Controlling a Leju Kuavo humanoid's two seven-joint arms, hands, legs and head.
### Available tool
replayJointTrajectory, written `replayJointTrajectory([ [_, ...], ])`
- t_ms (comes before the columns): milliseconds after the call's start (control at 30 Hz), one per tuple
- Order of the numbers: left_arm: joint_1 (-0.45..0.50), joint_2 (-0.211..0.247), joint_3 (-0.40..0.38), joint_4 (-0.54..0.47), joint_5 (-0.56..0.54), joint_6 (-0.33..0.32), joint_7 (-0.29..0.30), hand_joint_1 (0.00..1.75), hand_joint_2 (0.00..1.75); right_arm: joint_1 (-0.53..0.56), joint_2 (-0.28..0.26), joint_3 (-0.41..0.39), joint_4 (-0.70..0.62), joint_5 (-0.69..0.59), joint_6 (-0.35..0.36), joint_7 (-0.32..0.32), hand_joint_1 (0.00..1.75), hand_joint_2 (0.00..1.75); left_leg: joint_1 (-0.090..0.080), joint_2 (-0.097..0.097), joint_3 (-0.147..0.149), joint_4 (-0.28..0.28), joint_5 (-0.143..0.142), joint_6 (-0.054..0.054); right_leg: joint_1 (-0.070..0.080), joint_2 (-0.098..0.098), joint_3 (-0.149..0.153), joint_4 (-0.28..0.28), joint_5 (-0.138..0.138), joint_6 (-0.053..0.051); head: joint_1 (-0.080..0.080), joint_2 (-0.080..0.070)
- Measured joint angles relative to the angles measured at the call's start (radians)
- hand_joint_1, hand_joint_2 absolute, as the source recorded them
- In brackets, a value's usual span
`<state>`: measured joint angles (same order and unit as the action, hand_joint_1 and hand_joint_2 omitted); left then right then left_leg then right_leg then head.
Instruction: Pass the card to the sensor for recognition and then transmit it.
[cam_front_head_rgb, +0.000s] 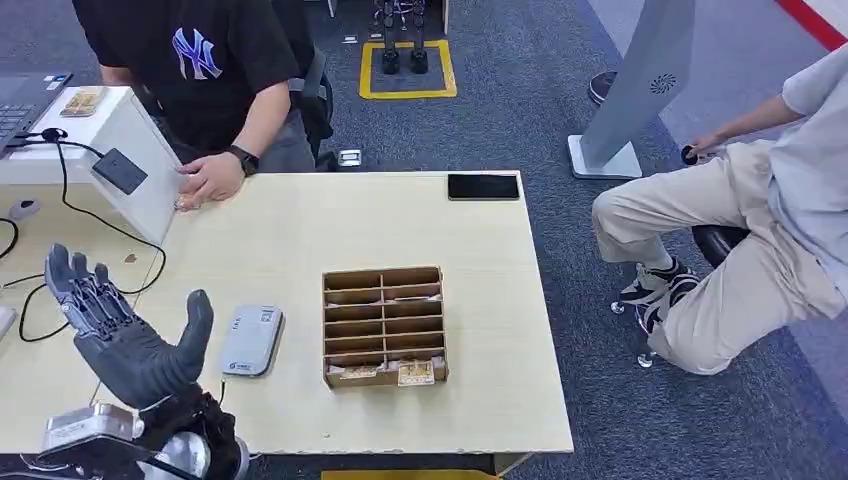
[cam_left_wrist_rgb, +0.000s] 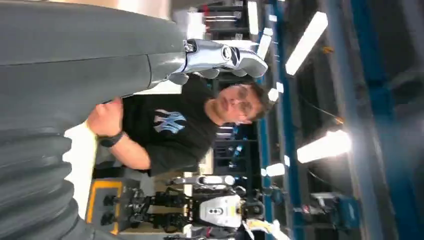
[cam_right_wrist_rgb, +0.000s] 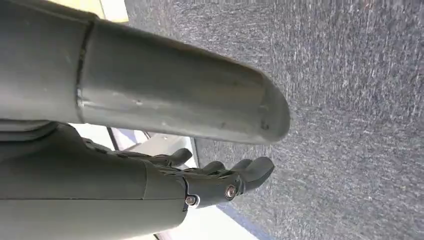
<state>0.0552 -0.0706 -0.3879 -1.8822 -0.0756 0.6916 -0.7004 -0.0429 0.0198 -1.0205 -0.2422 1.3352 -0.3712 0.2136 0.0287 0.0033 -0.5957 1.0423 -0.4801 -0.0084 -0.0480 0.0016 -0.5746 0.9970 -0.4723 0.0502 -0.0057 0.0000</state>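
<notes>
A flat grey-white card sensor (cam_front_head_rgb: 250, 340) lies on the light wooden table (cam_front_head_rgb: 300, 230), left of a wooden compartment rack (cam_front_head_rgb: 385, 325). Cards (cam_front_head_rgb: 415, 373) lie in the rack's front row. My left hand (cam_front_head_rgb: 120, 330) is raised above the table's front left part, to the left of the sensor, with its fingers spread and nothing in it. In the left wrist view its fingers (cam_left_wrist_rgb: 220, 55) reach out toward a person. My right hand (cam_right_wrist_rgb: 220, 175) hangs over grey carpet with its fingers stretched out, holding nothing.
A person in a black shirt (cam_front_head_rgb: 200, 60) sits at the far left edge, one hand (cam_front_head_rgb: 210, 180) on the table beside a white box (cam_front_head_rgb: 130, 150) with cables. A black phone (cam_front_head_rgb: 483, 186) lies at the far edge. Another person (cam_front_head_rgb: 760, 230) sits to the right.
</notes>
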Motion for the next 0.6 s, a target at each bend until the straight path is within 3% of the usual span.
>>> replayJointTrajectory([
  [67,0.004,-0.006,-0.001,-0.008,-0.13,0.001,0.0,0.0,0.0,-0.001,0.002,-0.001,0.0,0.009,0.005,0.0,0.0,0.0,0.0,0.0,0.0,0.0,0.0,0.0,0.0,0.0,0.0,0.0,0.0,0.0,0.0,0.0],
  [100,0.004,-0.006,-0.001,-0.016,-0.186,0.002,-0.001,0.0,1.75,-0.001,0.002,-0.001,0.0,0.016,0.005,0.0,0.0,0.0,0.0,0.0,0.0,0.0,0.0,0.0,0.0,0.0,0.0,0.0,0.0,0.0,0.0,0.0],
  [600,0.01,-0.017,-0.001,-0.07,-0.171,0.006,-0.001,0.0,1.75,-0.003,0.002,-0.013,0.0,0.018,0.004,0.0,0.0,0.0,0.0,0.0,0.0,0.0,0.0,0.0,0.0,0.0,0.0,0.0,0.0,0.0,0.0,0.0],
])
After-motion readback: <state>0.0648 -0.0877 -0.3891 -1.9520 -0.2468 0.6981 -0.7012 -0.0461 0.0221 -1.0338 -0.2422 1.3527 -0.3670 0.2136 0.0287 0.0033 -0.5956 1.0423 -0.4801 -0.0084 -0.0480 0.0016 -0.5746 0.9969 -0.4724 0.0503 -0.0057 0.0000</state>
